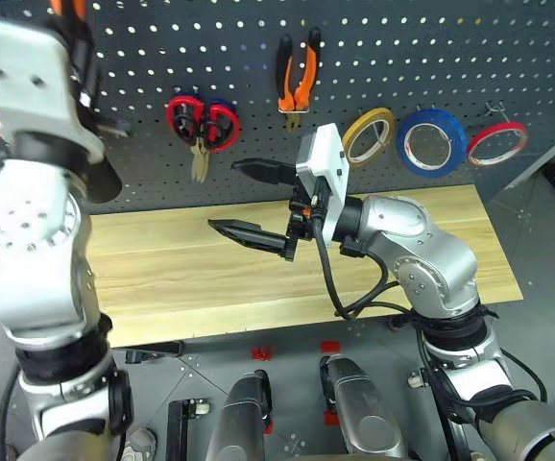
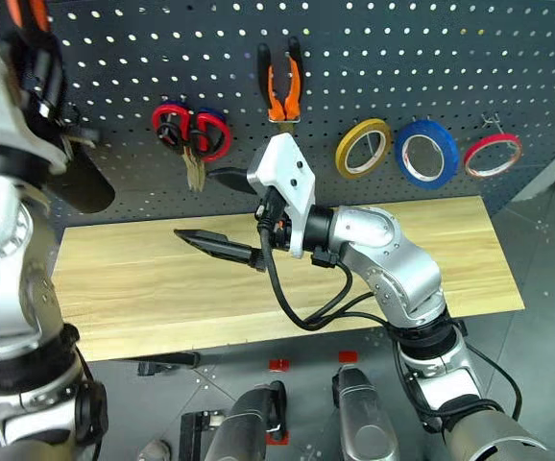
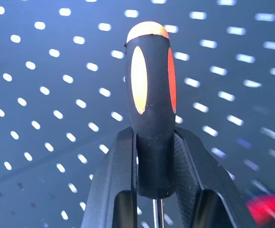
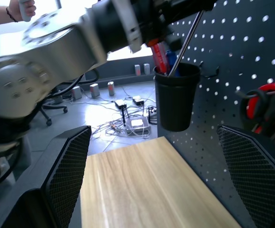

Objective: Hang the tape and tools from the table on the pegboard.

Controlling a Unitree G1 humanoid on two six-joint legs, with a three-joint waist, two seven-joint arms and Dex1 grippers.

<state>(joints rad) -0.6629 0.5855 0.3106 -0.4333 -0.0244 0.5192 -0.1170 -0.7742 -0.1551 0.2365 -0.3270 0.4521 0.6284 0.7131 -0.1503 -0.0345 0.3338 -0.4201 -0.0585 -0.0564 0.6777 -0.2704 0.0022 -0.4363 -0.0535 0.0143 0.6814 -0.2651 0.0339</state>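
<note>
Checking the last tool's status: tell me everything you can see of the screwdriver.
The screwdriver has a slim, rounded black handle with orange inlays and an orange end cap, rubbery-looking, and a thin bare metal shaft. The left gripper is shut on the handle's lower part, one ribbed black finger on each side. It is held close in front of the pegboard. In the right wrist view the shaft slants down into a black cup hung on the board, which already holds other items; whether the tip touches anything inside is hidden.

On pegboard [image 1: 508, 58]: three tape rolls, yellow [image 1: 369, 135], blue [image 1: 431, 142], red [image 1: 496, 142]; one pliers [image 1: 297, 82]; one scissors [image 1: 202, 125]. One cup [image 4: 176, 97] at nine o'clock. One screwdriver [image 3: 151, 114].
</note>
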